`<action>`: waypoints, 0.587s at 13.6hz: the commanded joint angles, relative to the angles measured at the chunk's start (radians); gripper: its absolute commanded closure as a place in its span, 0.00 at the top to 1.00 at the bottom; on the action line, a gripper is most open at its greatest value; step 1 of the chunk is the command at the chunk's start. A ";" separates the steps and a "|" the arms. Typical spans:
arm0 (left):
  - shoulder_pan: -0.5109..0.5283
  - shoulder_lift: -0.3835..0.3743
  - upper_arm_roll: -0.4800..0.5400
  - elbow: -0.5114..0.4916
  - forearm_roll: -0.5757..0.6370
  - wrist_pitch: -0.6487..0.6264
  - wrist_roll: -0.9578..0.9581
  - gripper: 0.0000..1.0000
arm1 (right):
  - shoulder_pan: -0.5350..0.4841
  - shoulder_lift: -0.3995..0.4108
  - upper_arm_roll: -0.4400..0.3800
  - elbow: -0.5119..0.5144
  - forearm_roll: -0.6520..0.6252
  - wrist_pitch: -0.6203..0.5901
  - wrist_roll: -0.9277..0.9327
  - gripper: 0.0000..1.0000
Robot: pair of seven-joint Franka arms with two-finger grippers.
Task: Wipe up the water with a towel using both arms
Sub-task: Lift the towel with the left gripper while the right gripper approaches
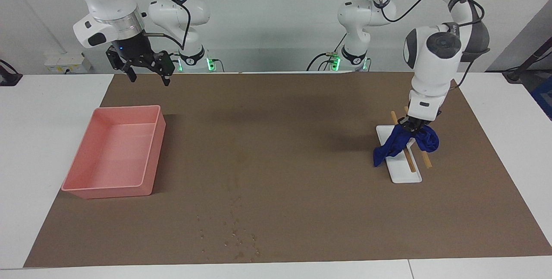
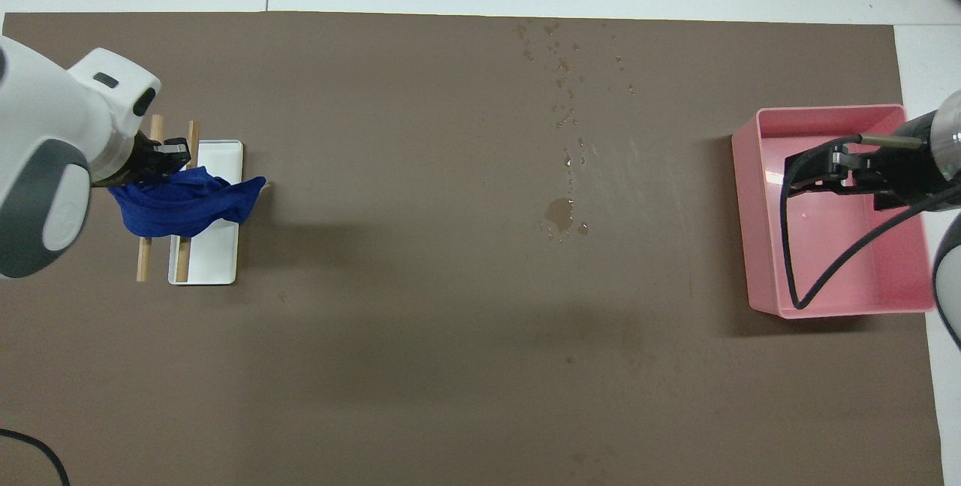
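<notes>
Now, left pincer (image 1: 413, 124): I pinch the blue towel (image 1: 401, 143) tight, over the white tray (image 1: 404, 174).
Right pincer (image 1: 146, 74): I wait, wide open, above the pink bin (image 1: 113, 154).
Water (image 1: 235, 231): tiny drops on the brown mat (image 1: 302, 149), farthest from me.

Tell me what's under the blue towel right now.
Under the blue towel lie two wooden sticks across a white tray. Their middles are covered. The left gripper is shut on the towel's top.

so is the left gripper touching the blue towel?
Touching. In the facing view the left gripper is shut on the blue towel, bunching its top while the rest drapes down.
</notes>
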 commanded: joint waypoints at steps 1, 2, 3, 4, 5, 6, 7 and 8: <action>0.025 -0.030 0.012 0.112 -0.181 -0.143 -0.027 0.00 | -0.009 -0.008 0.010 -0.009 0.007 0.003 -0.009 1.00; 0.040 -0.050 0.011 0.128 -0.247 -0.171 -0.088 0.00 | -0.004 -0.008 0.010 -0.009 0.007 0.022 0.006 1.00; 0.042 -0.068 0.012 0.140 -0.315 -0.185 -0.175 0.00 | 0.000 -0.008 0.010 -0.010 0.008 0.039 0.038 1.00; 0.042 -0.076 0.015 0.140 -0.385 -0.188 -0.279 0.00 | 0.003 -0.007 0.015 -0.010 0.013 0.045 0.087 1.00; 0.042 -0.081 0.014 0.141 -0.453 -0.188 -0.393 0.00 | 0.005 -0.007 0.019 -0.010 0.043 0.049 0.136 1.00; 0.042 -0.087 0.001 0.151 -0.514 -0.188 -0.503 0.00 | 0.005 -0.007 0.021 -0.012 0.089 0.068 0.188 1.00; 0.032 -0.093 -0.006 0.160 -0.559 -0.180 -0.604 0.00 | 0.008 -0.004 0.026 -0.013 0.128 0.083 0.251 1.00; 0.025 -0.093 -0.011 0.161 -0.584 -0.169 -0.690 0.00 | 0.038 0.003 0.033 -0.013 0.151 0.109 0.332 1.00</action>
